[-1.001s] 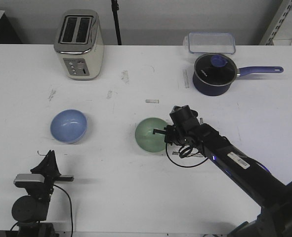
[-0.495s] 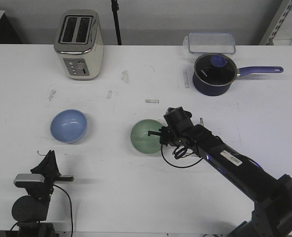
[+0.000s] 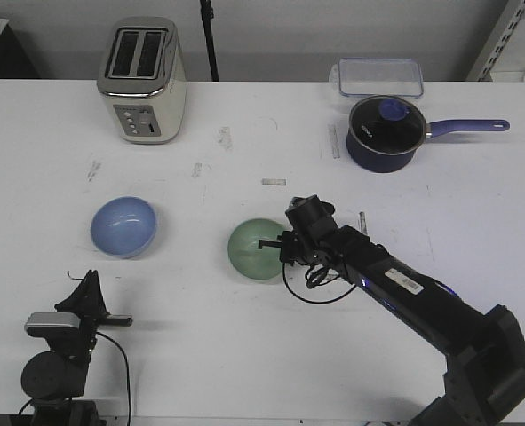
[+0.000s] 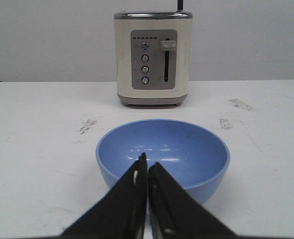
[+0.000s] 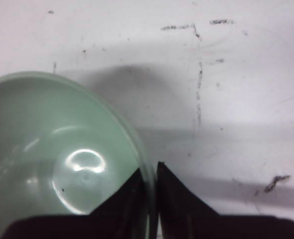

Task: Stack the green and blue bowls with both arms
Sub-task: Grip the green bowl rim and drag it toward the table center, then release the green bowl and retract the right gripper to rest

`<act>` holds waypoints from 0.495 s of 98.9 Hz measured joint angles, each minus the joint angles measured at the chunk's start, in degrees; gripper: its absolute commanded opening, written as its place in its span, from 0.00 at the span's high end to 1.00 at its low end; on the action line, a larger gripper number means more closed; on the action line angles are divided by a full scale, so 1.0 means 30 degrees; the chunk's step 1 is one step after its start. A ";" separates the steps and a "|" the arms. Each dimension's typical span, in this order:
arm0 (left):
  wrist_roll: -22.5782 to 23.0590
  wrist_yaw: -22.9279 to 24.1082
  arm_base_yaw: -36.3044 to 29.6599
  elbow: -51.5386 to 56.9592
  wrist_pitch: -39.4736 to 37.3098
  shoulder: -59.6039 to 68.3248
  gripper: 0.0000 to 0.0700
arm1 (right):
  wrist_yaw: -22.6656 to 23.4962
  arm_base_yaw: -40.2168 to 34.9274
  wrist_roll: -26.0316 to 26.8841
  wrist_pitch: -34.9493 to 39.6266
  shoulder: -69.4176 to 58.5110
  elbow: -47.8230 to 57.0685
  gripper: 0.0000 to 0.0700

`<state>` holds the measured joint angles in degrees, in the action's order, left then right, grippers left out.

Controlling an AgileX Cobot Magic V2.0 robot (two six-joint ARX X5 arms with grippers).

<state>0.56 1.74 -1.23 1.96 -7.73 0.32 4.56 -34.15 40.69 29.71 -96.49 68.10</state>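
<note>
The pale green bowl (image 3: 255, 249) is near the table's middle; it also shows in the right wrist view (image 5: 57, 159). My right gripper (image 3: 280, 246) is shut on the bowl's right rim, one finger inside and one outside (image 5: 149, 172). The blue bowl (image 3: 123, 226) sits on the left of the table, upright and empty; it also shows in the left wrist view (image 4: 162, 157). My left gripper (image 4: 147, 167) is shut and empty, just short of the blue bowl's near side. In the front view the left arm (image 3: 67, 333) is low at the front left.
A cream toaster (image 3: 143, 80) stands at the back left. A dark navy saucepan with a purple handle (image 3: 388, 131) and a clear lidded container (image 3: 379, 76) stand at the back right. The right arm's black cable (image 3: 311, 286) loops over the table.
My right gripper has carried the green bowl leftward, toward the blue bowl. The left arm and the blue bowl have not moved.
</note>
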 measured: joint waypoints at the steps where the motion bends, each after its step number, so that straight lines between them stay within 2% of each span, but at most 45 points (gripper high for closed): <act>1: 0.0000 0.0000 0.0000 0.0000 0.0000 0.0000 1.00 | 0.0000 0.0007 0.0000 -0.0007 0.0000 0.0000 0.98; 15: 0.0000 0.0000 0.0000 0.0000 0.0000 0.0000 1.00 | -0.0015 0.0124 0.0000 -0.0022 0.0000 0.0000 0.94; 19: 0.0000 0.0000 0.0000 0.0000 0.0000 0.0000 1.00 | -0.0022 0.0189 0.0000 -0.0036 0.0022 0.0000 0.86; 34: 0.0000 -0.0007 0.0000 0.0000 0.0000 0.0000 1.00 | -0.0262 0.0495 -0.0277 -0.0605 0.0780 0.0000 0.45; 39: 0.0000 0.0000 0.0000 0.0000 0.0000 0.0000 1.00 | -0.0306 0.0634 -0.0459 -0.0940 0.1151 0.0000 0.37; 49: 0.0000 0.0000 0.0000 0.0000 0.0000 0.0000 1.00 | -0.0597 0.0801 -0.0809 -0.1231 0.1909 0.0000 0.30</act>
<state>0.56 1.74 -1.23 1.96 -7.73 0.32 2.76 -31.75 38.26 26.02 -90.76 68.10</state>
